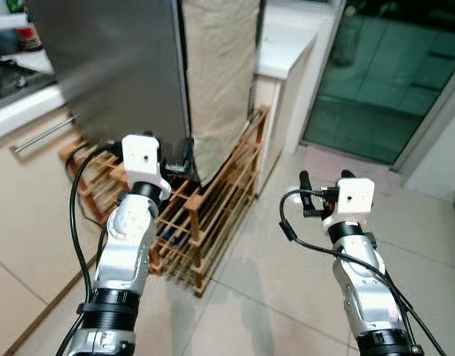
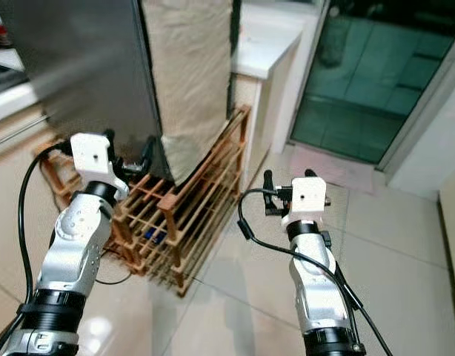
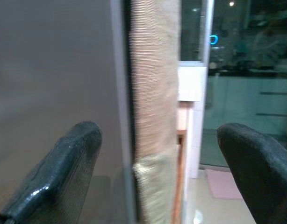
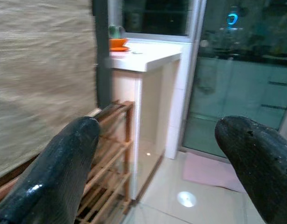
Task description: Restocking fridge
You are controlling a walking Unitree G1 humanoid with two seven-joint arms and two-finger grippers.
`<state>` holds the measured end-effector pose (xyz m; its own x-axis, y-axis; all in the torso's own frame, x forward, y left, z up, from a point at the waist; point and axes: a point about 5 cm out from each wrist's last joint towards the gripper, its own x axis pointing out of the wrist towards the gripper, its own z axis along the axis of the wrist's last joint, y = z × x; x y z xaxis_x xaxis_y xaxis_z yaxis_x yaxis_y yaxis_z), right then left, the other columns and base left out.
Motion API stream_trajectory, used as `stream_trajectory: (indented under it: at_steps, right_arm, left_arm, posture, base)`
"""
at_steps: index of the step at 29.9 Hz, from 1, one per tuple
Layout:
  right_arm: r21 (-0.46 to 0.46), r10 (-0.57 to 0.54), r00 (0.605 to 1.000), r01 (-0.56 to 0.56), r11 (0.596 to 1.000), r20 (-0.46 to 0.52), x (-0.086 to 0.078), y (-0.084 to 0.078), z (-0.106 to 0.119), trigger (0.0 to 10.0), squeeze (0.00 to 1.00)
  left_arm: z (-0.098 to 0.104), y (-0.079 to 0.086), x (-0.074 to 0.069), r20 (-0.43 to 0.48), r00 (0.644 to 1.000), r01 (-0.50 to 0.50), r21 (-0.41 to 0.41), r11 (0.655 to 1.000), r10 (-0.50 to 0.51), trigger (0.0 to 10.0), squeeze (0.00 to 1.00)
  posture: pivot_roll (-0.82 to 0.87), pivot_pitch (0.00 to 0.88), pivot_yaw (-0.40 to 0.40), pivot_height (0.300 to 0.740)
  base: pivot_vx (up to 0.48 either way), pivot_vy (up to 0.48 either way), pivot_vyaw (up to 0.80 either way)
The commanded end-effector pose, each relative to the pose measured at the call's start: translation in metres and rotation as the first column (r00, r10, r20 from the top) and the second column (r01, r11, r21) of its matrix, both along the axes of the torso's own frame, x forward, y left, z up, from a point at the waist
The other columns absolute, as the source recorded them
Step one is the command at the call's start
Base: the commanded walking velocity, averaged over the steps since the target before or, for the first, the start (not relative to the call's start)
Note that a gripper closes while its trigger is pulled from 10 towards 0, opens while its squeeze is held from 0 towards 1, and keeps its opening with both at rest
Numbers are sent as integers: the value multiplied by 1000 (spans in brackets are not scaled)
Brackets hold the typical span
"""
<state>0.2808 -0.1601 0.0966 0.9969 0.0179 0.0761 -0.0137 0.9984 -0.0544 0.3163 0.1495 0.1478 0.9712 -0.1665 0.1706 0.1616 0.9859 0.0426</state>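
The fridge (image 1: 116,67) stands ahead on the left, its grey steel door shut and its side hung with a beige woven cloth (image 1: 220,74). My left gripper (image 1: 177,162) is raised close to the door's lower corner. In the left wrist view it is open (image 3: 157,177), and the door's edge (image 3: 122,116) lines up between its two fingers, still some way ahead of them. My right gripper (image 1: 325,179) hovers over the tiled floor to the right of the fridge, open and holding nothing (image 4: 157,163).
A wooden slatted rack (image 1: 205,215) sits on the floor beneath and beside the fridge. A white counter (image 1: 283,44) stands behind it, with a glass sliding door (image 1: 383,74) and a pink mat (image 1: 339,167) at the right. A stove and drawer front (image 1: 38,137) are at the left.
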Motion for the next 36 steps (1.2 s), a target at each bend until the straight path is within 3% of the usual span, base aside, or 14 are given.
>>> stream_trajectory:
  at_steps: [1, 5, 11, 15, 23, 27, 30, 36]
  right_arm:
    - [-9, -20, 1000, 20, 1000, 6, 1, -5, 2, 10000, 0]
    - [-10, -21, 1000, 21, 1000, 4, 1, -5, 1, 10000, 0]
    - [-10, -20, 1000, 20, 1000, 0, 1, -5, 0, 10000, 0]
    - [-12, -18, 1000, 18, 1000, -4, 0, -6, 0, 10000, 0]
    - [-11, -15, 1000, 15, 1000, 2, 2, -5, 3, 10000, 0]
    - [-17, -30, 1000, 31, 999, 5, -4, -12, 6, 10000, 0]
    - [-21, -54, 999, 53, 998, -7, -12, -16, 3, 10000, 0]
    - [-19, -73, 997, 73, 997, -11, -18, -16, 2, 10000, 0]
  left_arm:
    - [5, -8, 2, 15, 999, 33, 8, 999, -33, 10000, 0]
    - [7, -9, 2, 24, 999, 45, 5, 999, -45, 10000, 0]
    - [7, 2, 6, 10, 998, -58, -5, 998, 59, 10000, 0]
    - [18, 8, 11, 22, 994, -105, -24, 994, 106, 10000, 0]
    - [31, -17, 33, -6, 1000, -27, -20, 999, 27, 10000, 0]
    - [52, -26, 56, -1, 1000, -17, -6, 1000, 17, 10000, 0]
    - [61, -36, 65, 1, 1000, 22, -5, 1000, -22, 10000, 0]
    - [60, -47, 72, -43, 996, 77, 2, 997, -76, 10000, 0]
  posture:
    - [-36, 0, 5, 740]
    - [-35, 0, 7, 740]
    - [-35, 0, 6, 740]
    - [-34, 0, 2, 740]
    - [-43, 0, 0, 740]
    - [-74, 0, 18, 740]
    - [-101, 0, 33, 740]
    - [-133, 0, 47, 740]
  base:
    - [416, 0, 0]
    - [405, 0, 0]
    - [0, 0, 0]
    - [0, 0, 0]
    - [0, 0, 0]
    - [0, 0, 0]
    - [0, 0, 0]
    - [0, 0, 0]
